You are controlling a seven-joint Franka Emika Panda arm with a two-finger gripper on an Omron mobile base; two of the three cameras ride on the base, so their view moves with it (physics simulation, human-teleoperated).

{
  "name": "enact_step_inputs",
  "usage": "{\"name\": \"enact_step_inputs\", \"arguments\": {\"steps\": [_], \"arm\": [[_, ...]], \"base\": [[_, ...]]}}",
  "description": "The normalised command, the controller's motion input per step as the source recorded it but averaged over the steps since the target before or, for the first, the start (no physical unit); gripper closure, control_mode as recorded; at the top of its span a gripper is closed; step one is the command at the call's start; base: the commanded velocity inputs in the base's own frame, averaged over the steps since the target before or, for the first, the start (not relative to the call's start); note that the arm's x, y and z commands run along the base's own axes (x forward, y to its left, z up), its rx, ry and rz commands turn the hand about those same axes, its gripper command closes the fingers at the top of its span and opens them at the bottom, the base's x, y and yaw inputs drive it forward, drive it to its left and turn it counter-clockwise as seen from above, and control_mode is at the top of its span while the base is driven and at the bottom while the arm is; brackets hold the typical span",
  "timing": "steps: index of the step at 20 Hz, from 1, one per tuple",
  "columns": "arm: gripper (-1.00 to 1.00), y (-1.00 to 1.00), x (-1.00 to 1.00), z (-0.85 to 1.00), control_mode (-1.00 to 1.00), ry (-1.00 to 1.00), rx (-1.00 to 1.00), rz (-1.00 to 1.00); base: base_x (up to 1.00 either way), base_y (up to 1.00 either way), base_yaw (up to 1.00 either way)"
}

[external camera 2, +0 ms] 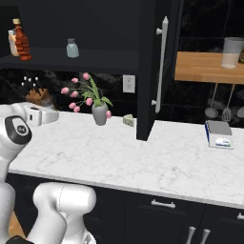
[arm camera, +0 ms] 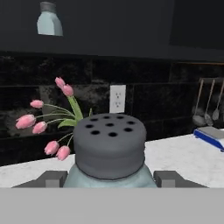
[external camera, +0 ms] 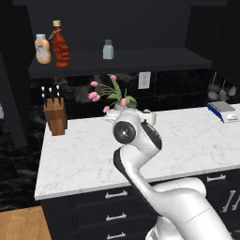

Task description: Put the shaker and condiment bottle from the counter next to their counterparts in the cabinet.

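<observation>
In the hand view the shaker (arm camera: pixel 109 148), pale blue-grey with a dark grey holed cap, sits upright between my fingers (arm camera: pixel 52 178), and my gripper (arm camera: pixel 109 180) is shut on it above the counter (external camera: pixel 187 140). Its twin shaker (external camera: pixel 108 49) stands on the cabinet shelf (external camera: pixel 150 60) and is also seen from the hand (arm camera: pixel 49 19). At the shelf's left end the dark red condiment bottle (external camera: pixel 60 46) stands right beside the squat orange bottle (external camera: pixel 42 49). My hand hovers low over the counter's back left, near the flowers.
A vase of pink tulips (external camera: pixel 112 96) stands just behind my hand, and a knife block (external camera: pixel 55 116) is at the counter's left. A blue-and-white scale (external camera: pixel 224 111) lies at the right. The open cabinet door (external camera 2: pixel 159 71) juts out right of the shelf.
</observation>
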Motion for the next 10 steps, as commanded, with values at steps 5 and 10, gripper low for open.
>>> {"name": "enact_step_inputs", "arguments": {"steps": [5, 10], "arm": [[1.00, -0.16, -0.04, 0.75, -1.00, -0.05, 0.00, 0.18], [1.00, 0.05, -0.03, 0.16, -1.00, 0.00, -0.04, 0.21]], "base": [[0.00, 0.00, 0.00], [0.00, 0.00, 0.00]]}}
